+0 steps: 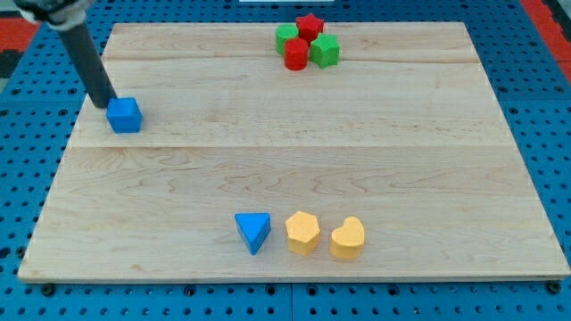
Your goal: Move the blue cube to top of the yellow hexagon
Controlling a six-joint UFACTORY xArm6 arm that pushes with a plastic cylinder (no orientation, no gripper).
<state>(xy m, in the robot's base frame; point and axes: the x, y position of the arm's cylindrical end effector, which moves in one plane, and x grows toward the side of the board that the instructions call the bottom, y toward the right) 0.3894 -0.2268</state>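
My tip (104, 102), gripping nothing, seemingly touched the blue cube (125, 115); an off-centre push could have spun it away from the yellow hexagon (302, 232).

Blue cube (125, 115) far left; yellow hexagon (302, 233) bottom centre.

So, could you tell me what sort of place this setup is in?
Probably a robotics lab bench: a wooden board lies on a blue perforated base, with small coloured blocks like the blue cube, which my tip touches.
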